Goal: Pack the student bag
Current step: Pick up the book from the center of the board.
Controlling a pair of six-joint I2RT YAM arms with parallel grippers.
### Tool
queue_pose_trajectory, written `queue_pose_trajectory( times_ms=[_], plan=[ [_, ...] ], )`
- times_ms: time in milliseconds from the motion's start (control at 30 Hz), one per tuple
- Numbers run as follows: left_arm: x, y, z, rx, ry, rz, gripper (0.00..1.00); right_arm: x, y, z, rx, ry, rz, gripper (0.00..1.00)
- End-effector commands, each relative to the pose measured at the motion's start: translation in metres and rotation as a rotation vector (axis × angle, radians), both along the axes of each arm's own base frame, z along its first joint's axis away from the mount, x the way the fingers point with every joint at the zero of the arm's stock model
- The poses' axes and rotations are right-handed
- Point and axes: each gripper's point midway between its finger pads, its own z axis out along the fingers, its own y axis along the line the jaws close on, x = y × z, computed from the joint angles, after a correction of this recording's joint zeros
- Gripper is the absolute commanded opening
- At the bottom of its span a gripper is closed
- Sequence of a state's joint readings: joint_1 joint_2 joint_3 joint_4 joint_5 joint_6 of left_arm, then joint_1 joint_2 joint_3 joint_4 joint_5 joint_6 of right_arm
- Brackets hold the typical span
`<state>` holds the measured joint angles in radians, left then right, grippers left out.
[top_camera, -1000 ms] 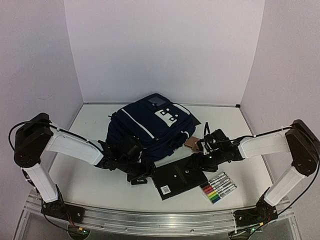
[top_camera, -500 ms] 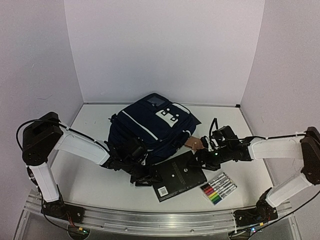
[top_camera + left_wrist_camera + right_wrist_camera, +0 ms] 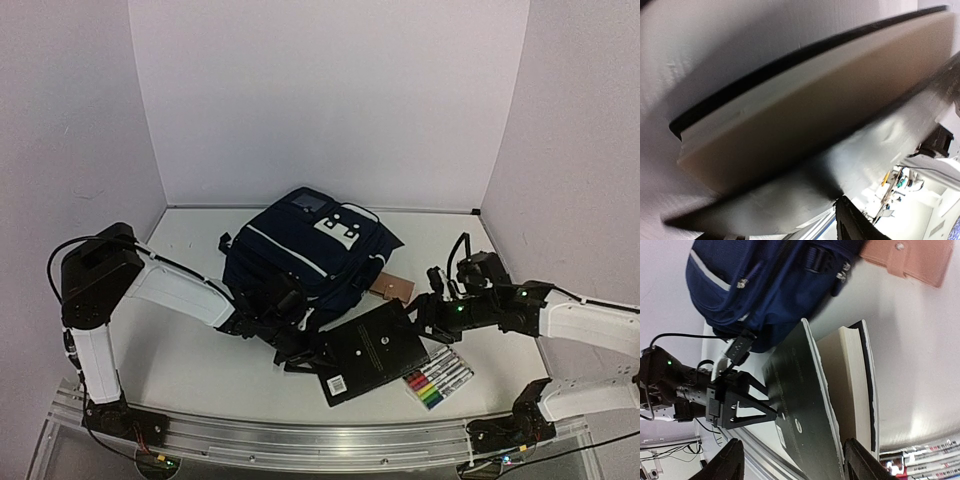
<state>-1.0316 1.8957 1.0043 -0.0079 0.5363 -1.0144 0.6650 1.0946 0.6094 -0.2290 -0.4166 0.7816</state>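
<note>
The student bag (image 3: 300, 250), a navy backpack with white stripes, lies at the table's middle; the right wrist view shows its lower pockets (image 3: 765, 285). In front of it lies a black book (image 3: 372, 350). Its cover (image 3: 800, 390) stands lifted off the cream pages (image 3: 852, 380). My left gripper (image 3: 303, 355) is at the book's left edge, its tip against the cover (image 3: 767, 411). In the left wrist view the page block (image 3: 805, 115) fills the frame and one finger (image 3: 855, 225) shows below it. My right gripper (image 3: 428, 315) is at the book's right edge, open (image 3: 792, 460), its jaws straddling the cover.
A tan wallet (image 3: 392, 290) lies between the bag and the book, to the right. A pack of coloured markers (image 3: 437, 378) sits by the book's right front corner. The aluminium rail (image 3: 320, 440) runs along the near edge. Walls enclose three sides.
Both grippers have narrowed their jaws at the book's two ends. The book has shifted slightly right. The right gripper has risen and moved slightly right.
</note>
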Motion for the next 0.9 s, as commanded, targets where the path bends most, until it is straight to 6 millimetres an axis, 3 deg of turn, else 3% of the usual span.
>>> queue_pose_trajectory(
  times_ms=[0, 100, 233, 567, 867],
  plan=[
    [-0.001, -0.013, 0.011, -0.016, -0.032, -0.071, 0.57, -0.008, -0.032, -0.041, -0.146, 0.063, -0.116, 0.66],
    [-0.002, -0.010, 0.009, 0.003, -0.036, -0.082, 0.58, -0.006, -0.047, -0.062, -0.223, 0.079, -0.168, 0.72],
    [-0.003, -0.007, 0.006, 0.015, -0.035, -0.087, 0.58, 0.003, -0.051, -0.068, -0.278, 0.048, -0.179, 0.77],
    [-0.004, -0.001, -0.007, 0.070, -0.032, -0.093, 0.44, 0.017, -0.024, -0.091, -0.159, 0.086, -0.036, 0.73],
    [-0.006, 0.001, -0.013, 0.069, -0.019, -0.096, 0.30, 0.007, 0.006, -0.076, 0.041, 0.132, 0.092, 0.65]
  ],
)
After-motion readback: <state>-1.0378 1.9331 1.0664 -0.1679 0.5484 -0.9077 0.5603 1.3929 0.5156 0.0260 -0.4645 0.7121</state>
